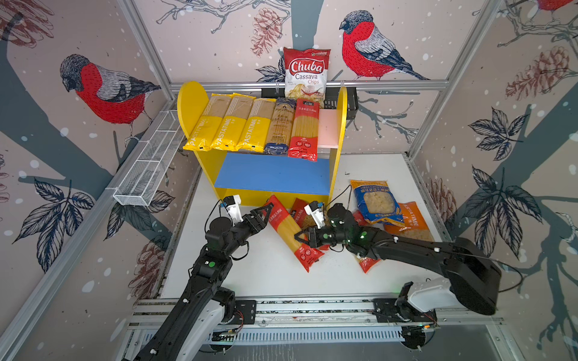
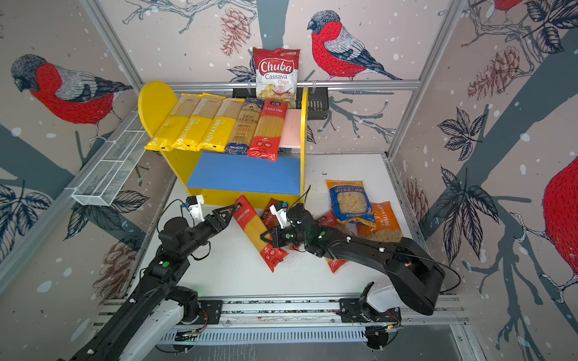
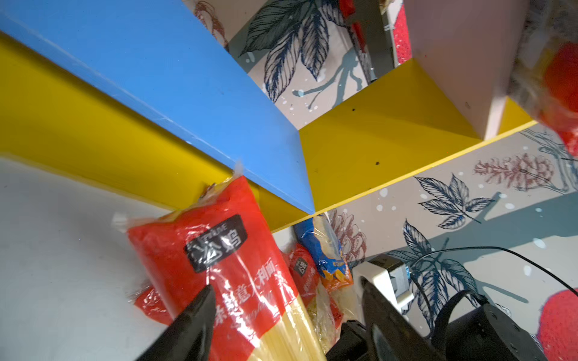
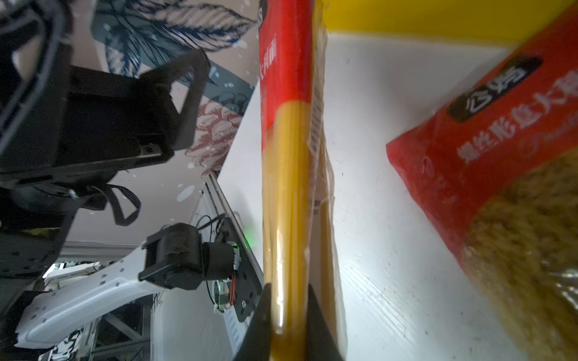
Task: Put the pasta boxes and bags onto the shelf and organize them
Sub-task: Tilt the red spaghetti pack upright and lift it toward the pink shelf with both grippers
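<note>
Right gripper is clamped across the middle of the red spaghetti pack. The pack is held slantwise above the table, its far end near the shelf. Left gripper stands with jaws apart at that far end.

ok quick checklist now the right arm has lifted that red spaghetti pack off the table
1. Right gripper shut on the red spaghetti pack: ok.
2. Left gripper clear of that pack: not ok, its open jaws straddle the pack's red end in the left wrist view.
3. Pack free of the short red bag beside it: cannot tell.
4. Bare strip on the pink upper board for one more pack: ok.
5. Blue lower board unobstructed: ok.
</note>
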`<state>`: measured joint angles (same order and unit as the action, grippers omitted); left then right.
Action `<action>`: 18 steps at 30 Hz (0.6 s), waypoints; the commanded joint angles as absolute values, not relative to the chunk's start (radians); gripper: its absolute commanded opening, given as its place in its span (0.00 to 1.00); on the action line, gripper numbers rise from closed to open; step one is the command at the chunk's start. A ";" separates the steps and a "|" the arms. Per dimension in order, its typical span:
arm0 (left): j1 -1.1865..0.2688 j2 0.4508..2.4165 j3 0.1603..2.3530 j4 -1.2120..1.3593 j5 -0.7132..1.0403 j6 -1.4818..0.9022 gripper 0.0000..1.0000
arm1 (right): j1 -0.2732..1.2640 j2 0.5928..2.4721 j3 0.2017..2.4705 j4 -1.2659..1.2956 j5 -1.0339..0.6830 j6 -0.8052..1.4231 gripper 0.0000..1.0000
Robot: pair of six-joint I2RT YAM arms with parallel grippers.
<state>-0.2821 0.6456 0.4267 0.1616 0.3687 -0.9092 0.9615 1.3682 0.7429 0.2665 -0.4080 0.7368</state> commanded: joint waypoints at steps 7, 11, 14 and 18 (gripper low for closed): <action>-0.303 0.678 0.438 0.436 0.512 -0.982 0.79 | 0.965 1.180 0.648 0.655 -0.284 0.854 0.00; -0.379 0.707 0.436 0.484 0.489 -0.970 0.79 | 0.985 1.149 0.650 0.685 -0.279 0.854 0.00; -0.415 0.731 0.436 0.519 0.482 -0.971 0.79 | 1.002 1.139 0.656 0.708 -0.300 0.846 0.00; -0.423 0.740 0.442 0.569 0.490 -0.976 0.77 | 1.021 1.132 0.663 0.727 -0.333 0.837 0.00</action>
<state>-0.4175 0.7387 0.4358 0.4606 0.4709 -0.9718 1.0115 1.1469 0.6468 0.5308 -0.2958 0.8425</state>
